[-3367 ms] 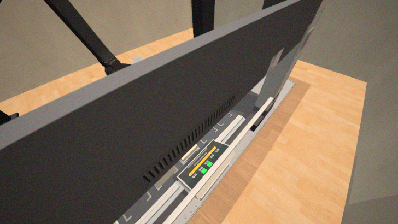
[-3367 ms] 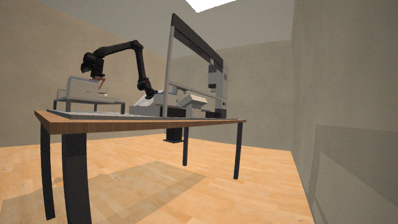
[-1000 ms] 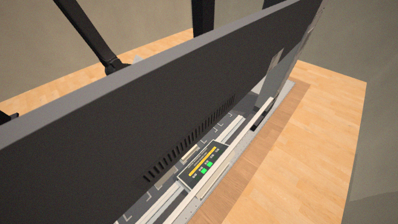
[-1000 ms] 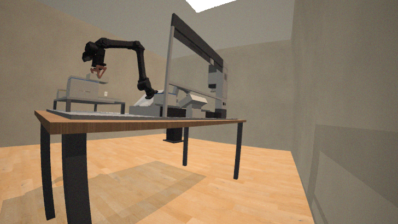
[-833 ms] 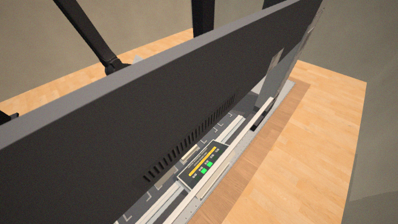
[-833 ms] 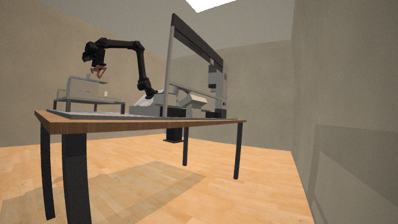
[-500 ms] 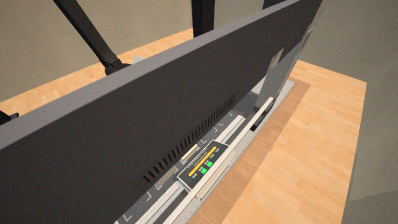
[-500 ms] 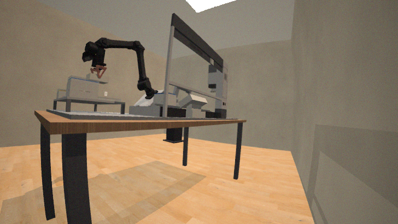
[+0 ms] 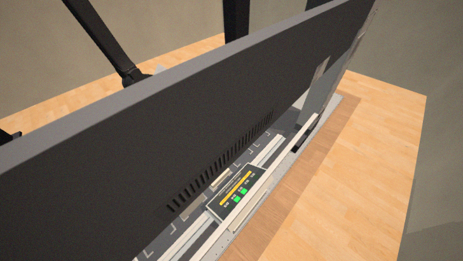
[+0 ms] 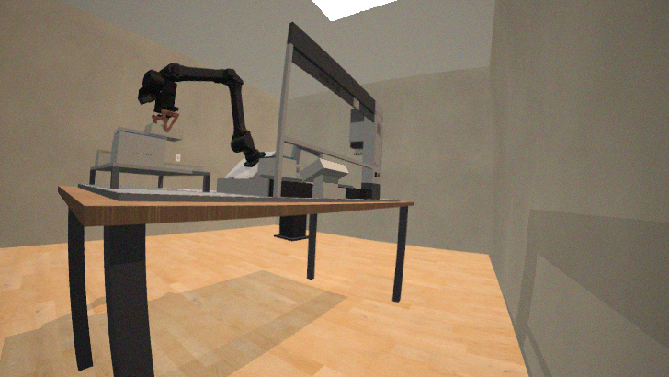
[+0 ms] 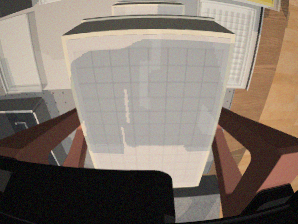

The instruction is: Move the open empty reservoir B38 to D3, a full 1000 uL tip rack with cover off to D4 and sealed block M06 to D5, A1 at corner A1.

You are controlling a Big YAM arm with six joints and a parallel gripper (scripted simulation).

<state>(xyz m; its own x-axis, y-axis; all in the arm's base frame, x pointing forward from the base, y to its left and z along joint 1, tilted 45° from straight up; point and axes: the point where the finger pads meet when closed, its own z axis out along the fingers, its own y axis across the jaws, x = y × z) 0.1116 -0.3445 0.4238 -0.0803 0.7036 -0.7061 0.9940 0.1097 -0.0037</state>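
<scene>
My gripper (image 10: 165, 122) (image 11: 149, 110) is shut on the long sides of a sealed deep-well block (image 10: 154, 131) (image 11: 150, 100). The block is held level, with its film and well grid facing up; no ID is readable, so I cannot tell if it is M06. It hangs high, near the grey box-shaped instrument on the table. In the top view a cream item (image 9: 220, 179) shows at the middle of the deck, with a greyish item (image 9: 193, 206) beside it, both partly hidden by the dark upper beam. The status screen (image 9: 223, 210) shows green squares at D3 and D4.
In the wrist view a white gridded plate-like item (image 11: 232, 45) lies at the upper right, a pale tray (image 11: 20, 50) at the left, and a dark station (image 11: 22, 122) below it. The instrument (image 10: 138, 152) stands on a raised stand. The deck's tall frame (image 10: 283, 117) stands beside the arm.
</scene>
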